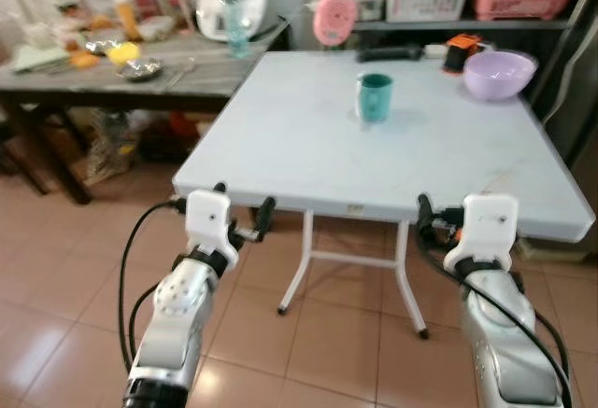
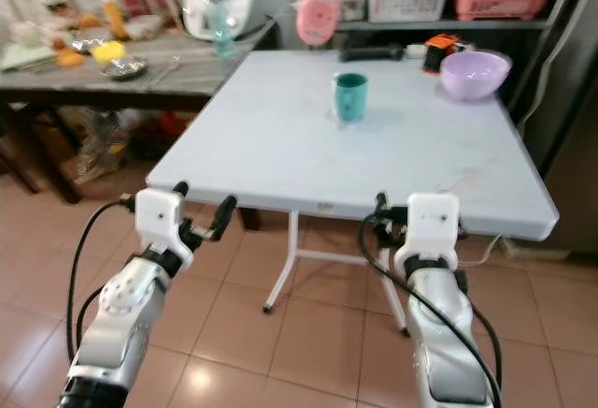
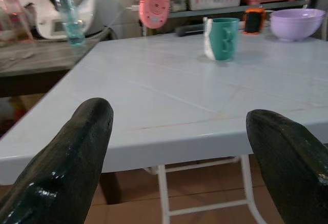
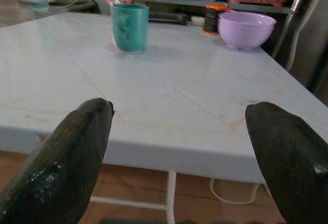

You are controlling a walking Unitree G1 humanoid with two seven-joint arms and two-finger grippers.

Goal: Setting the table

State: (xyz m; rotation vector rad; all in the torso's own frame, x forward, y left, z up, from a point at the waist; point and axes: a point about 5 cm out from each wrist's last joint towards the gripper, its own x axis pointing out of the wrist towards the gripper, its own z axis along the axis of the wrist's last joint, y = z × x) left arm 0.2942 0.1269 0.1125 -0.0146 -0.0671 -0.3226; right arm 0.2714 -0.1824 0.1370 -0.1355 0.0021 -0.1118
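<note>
Both grippers, left (image 1: 243, 210) & right (image 2: 378, 214), hover w/ fingers spread wide & empty just off the near edge of the pale counter (image 1: 299, 156), green cup (image 1: 375, 97) upright mid-counter, purple bowl (image 1: 499, 75) at far right corner.

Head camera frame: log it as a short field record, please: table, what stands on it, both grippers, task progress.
table: light blue folding table, directly ahead
cup: green cup, upright, towards the far middle
bowl: lilac bowl, far right corner
left gripper: open, holding nothing, at the near edge, short of the top
right gripper: open, holding nothing, at the near edge
side table: wooden table to the left, cluttered with bottles and dishes
progress: neither cup nor bowl grasped yet
</note>
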